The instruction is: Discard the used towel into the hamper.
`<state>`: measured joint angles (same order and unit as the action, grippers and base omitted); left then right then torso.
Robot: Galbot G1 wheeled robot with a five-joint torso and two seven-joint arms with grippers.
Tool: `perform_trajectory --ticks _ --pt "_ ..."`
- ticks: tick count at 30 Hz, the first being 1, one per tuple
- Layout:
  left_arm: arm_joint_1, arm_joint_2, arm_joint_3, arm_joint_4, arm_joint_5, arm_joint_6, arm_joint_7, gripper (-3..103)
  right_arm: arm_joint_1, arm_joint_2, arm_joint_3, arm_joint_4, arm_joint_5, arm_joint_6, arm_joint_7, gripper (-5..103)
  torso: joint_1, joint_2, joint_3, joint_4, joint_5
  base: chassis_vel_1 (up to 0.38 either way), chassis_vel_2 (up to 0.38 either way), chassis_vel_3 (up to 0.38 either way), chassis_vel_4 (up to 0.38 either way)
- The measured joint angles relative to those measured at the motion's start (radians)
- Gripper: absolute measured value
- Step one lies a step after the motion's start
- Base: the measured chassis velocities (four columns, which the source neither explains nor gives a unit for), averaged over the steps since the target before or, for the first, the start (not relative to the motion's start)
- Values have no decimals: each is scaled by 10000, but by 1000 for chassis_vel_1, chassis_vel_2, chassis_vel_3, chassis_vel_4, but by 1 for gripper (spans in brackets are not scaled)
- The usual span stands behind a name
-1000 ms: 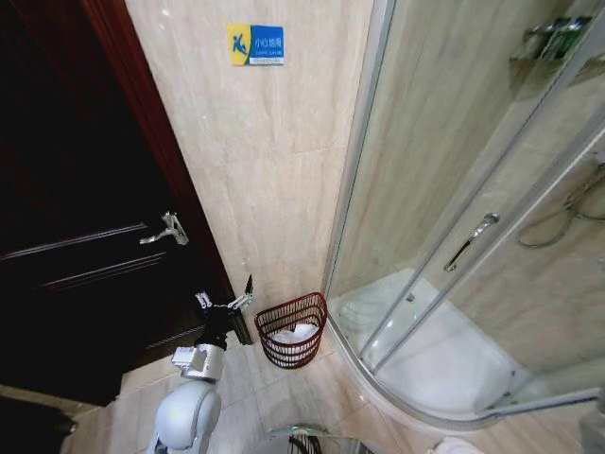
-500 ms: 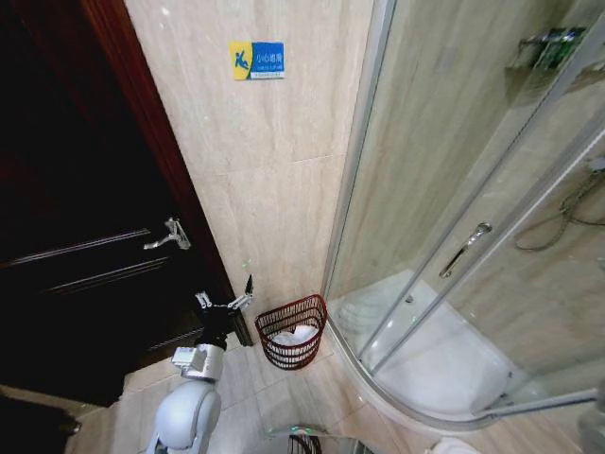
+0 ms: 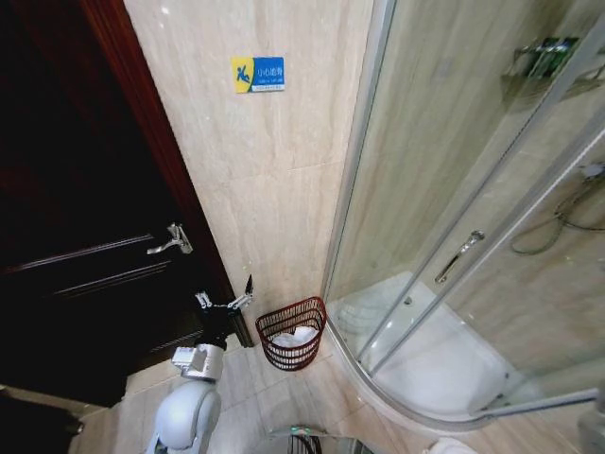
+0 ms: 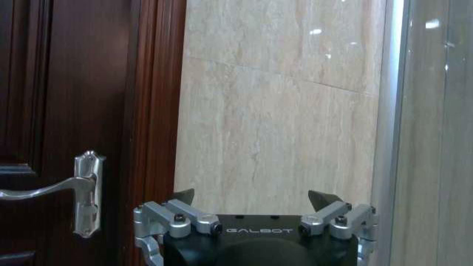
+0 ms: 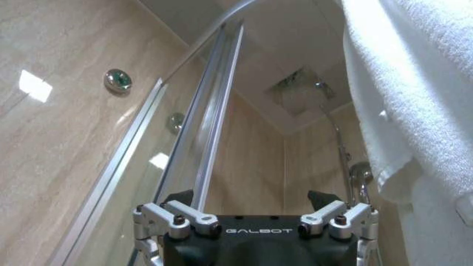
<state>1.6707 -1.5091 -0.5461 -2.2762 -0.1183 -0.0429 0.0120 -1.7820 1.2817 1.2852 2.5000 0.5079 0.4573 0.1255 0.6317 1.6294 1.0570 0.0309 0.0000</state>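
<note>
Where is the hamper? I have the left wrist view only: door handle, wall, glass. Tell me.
Observer: In the head view the hamper stands on the floor against the wall, between the door frame and the shower glass, just right of the left gripper.
Operator: Report what is in it.
Observer: A white cloth lies inside it, below the rim.
</note>
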Motion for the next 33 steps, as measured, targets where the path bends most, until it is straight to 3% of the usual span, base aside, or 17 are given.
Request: perform_trajectory --ticks 13,28,31,33 --pt "-1 0 1 1 0 0 0 100 10 -19 2 0 6 46 -12 100 -17 -43 -22 -1 -1 54 -61 -91 97" --pt "4 1 -2 0 0 0 -2 100 75 -59 -23 2 6 103 12 100 -58 -87 -55 -2 -5 213 -176 -196 178" --pt "1 0 2 0 -1 0 0 100 70 -56 -20 0 6 105 20 100 -52 -100 -54 -3 10 -41 -37 -57 14" --pt "-2 -1 2 0 -1 0 0 100 64 -49 -21 0 7 111 20 100 -42 -110 -54 1 -4 -70 4 86 -21"
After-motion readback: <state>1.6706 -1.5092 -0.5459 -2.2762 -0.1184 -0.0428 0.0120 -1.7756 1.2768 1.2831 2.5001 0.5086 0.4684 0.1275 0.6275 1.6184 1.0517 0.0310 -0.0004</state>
